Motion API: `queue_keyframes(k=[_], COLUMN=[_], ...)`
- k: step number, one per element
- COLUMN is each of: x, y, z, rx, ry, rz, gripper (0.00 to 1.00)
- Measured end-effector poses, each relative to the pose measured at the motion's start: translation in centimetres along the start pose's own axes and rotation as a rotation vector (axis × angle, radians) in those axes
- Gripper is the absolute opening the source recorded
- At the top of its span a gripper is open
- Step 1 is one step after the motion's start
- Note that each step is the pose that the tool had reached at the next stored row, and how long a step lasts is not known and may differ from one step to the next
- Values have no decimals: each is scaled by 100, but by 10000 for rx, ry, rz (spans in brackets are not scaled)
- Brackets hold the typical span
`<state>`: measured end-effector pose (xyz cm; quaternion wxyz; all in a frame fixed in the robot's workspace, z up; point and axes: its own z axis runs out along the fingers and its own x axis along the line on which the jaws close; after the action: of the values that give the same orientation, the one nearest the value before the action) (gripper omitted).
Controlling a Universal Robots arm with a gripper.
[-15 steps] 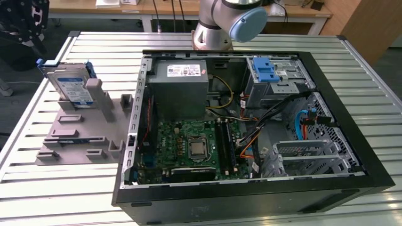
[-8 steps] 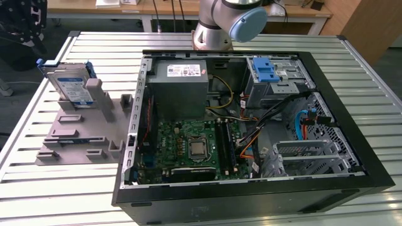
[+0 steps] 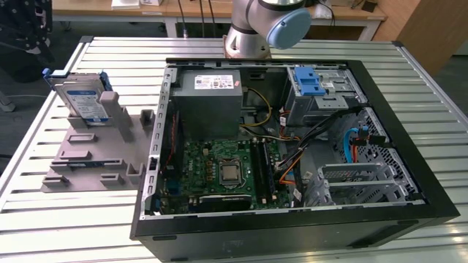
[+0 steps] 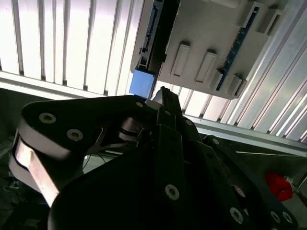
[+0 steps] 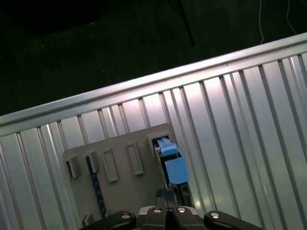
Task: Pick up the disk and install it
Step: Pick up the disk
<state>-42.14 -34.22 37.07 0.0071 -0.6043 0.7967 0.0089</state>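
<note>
1. Your disk (image 3: 82, 101) stands on edge in a slot at the far end of the grey plastic stand (image 3: 87, 159). The stand is on the slatted metal table (image 3: 109, 49), at the exterior view's left of the open computer case (image 3: 292, 235).
2. The stand also holds a thin blue-edged strip (image 5: 95, 184) in another of its slots.
3. Inside the case you can see the power supply (image 3: 207, 104), the motherboard (image 3: 219, 170) and a grey metal drive bay (image 3: 325, 101). A blue plastic bracket (image 3: 310, 82) sits on top of the bay.
4. In both wrist views your gripper (image 4: 162, 96) hangs above the stand. Its tip is still well above the disk's blue end handle (image 5: 175, 170).
5. The fingers look pressed together with nothing between them, and the disk sits free in its slot.
</note>
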Motion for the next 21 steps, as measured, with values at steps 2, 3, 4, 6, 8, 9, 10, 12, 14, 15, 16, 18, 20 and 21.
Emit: queue_keyframes(k=[2,3,4,6,8,9,10,12,14,15,16,18,20,21], x=[0,0,0,0,0,0,0,0,0,0,0,0,-11,-22], y=[0,0,0,0,0,0,0,0,0,0,0,-1,3,6], z=[1,1,1,0,1,1,1,2,4,4,5,10,22,28], rx=[-5,-5,-6,-6,-6,-6,-8,-16,-24,-27,-30,-33,-31,-26], ry=[1,1,1,1,2,2,3,4,7,8,11,17,31,48], rz=[-193,-226,-227,-228,-229,-256,-380,-739,-1091,-1237,-1380,-1499,-1501,-1501], gripper=[11,11,11,11,11,11,11,11,11,11,11,11,11,11])
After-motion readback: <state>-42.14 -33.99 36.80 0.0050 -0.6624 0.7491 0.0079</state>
